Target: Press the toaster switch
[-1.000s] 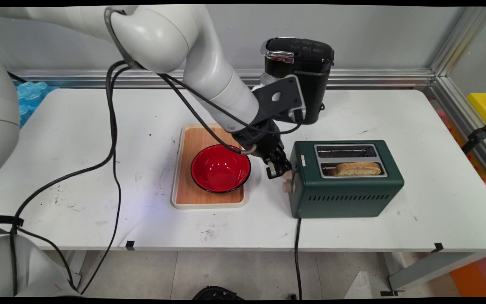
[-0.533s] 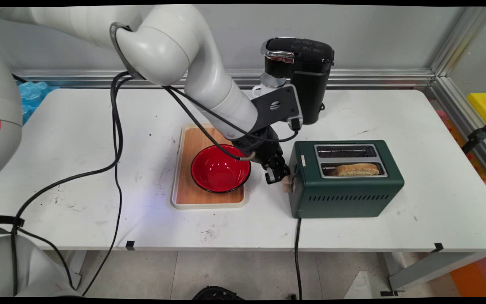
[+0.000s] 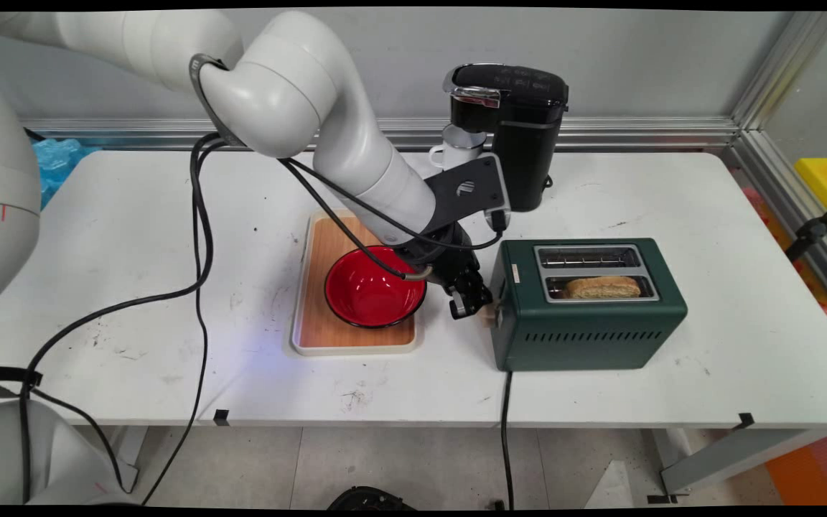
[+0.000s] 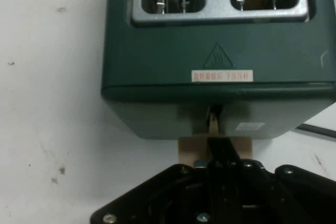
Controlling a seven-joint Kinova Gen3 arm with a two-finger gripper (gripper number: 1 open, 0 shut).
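green toaster (image 3: 589,305) sits on the white table (image 3: 708,215) at about 3 o'clock from the table's middle, its two slots facing up. a slice of toast (image 3: 602,287) stands low in the near slot; the far slot shows only bare wires. the toaster's beige lever (image 3: 489,314) sticks out of its left end, at 9 o'clock on the body. the black gripper (image 3: 472,305) presses down on top of that lever; in the hand view its fingers (image 4: 223,153) lie together over the lever (image 4: 214,149), their tips at the slot in the toaster's (image 4: 215,51) end wall, and nothing is clamped between them. a warning triangle and a small label sit on the toaster's top edge just above the slot.

at 9 o'clock from the gripper, just beside it, a red bowl (image 3: 375,286) rests on a wooden tray (image 3: 327,327) with a pale rim. at 12 o'clock from the toaster, well apart toward the wall, stands a black coffee machine (image 3: 521,129) with a white mug (image 3: 456,151) under its spout. a black cord (image 3: 505,438) drops from the toaster's near left corner over the table's edge.
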